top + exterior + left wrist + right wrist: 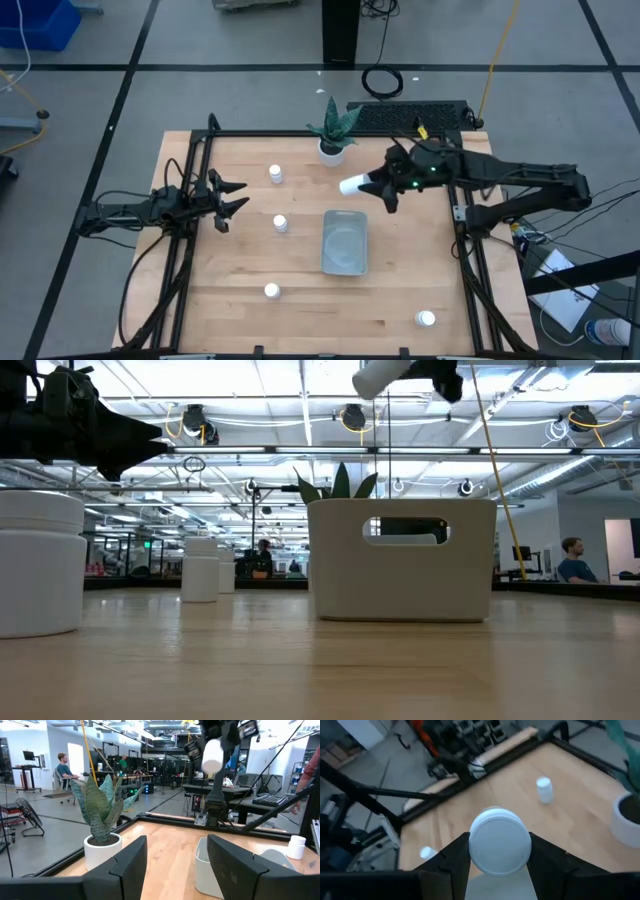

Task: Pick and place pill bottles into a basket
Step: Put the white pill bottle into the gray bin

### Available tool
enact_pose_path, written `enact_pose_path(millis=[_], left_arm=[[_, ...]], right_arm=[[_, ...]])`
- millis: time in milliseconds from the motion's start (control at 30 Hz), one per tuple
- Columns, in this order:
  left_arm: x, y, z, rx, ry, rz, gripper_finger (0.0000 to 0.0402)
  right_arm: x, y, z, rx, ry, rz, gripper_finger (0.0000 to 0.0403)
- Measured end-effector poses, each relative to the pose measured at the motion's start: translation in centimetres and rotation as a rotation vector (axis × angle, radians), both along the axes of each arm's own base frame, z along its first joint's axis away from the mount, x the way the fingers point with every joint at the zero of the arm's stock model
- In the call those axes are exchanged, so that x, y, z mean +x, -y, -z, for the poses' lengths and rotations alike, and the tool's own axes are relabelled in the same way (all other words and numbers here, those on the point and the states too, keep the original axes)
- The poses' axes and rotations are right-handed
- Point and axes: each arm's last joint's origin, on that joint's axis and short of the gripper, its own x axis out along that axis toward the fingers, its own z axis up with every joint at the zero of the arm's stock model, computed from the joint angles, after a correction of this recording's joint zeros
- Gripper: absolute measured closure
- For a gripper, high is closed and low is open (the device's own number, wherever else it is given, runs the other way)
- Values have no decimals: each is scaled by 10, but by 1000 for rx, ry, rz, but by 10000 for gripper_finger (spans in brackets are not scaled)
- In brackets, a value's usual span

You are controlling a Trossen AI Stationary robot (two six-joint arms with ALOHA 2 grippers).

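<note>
The grey-blue basket (345,243) lies in the middle of the table. Several white pill bottles stand upright around it, such as one far left of it (275,174), one beside its left wall (281,223) and one by the near right corner (426,319). My right gripper (370,185) hangs high over the table, just beyond the basket's far edge, shut on another pill bottle (352,185). My left gripper (235,197) waits open at the table's left edge, holding nothing. My right gripper pinches the bottle's round side (472,851) between its two fingers (547,860). The fingers come from the table's right, slanting slightly down, and lie along the bottle. The bottle lies on its side with its free end (500,840) toward the table's left, lifted clear (385,375).
A white pot with a green plant (332,148) stands at the far edge, close to the held bottle. A black frame (300,133) runs along the table's far and side edges. People sit in the room beyond (572,560).
</note>
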Motion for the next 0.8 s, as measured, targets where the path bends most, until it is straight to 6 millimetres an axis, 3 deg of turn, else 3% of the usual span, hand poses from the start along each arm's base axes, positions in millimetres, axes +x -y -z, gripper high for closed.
enact_pose_path(millis=[233, 400, 500, 800], left_arm=[[0, 0, 0, 0, 0, 0, 190], [0, 0, 0, 0, 0, 0, 190], [0, 0, 0, 0, 0, 1, 190], [0, 0, 0, 0, 0, 0, 190]], right_arm=[[-4, -24, -54, -95, 86, -29, 249], [9, -39, -68, -86, -16, -32, 248], [26, -46, -77, -76, -59, -30, 250], [95, -49, -59, -27, -385, -2, 251]])
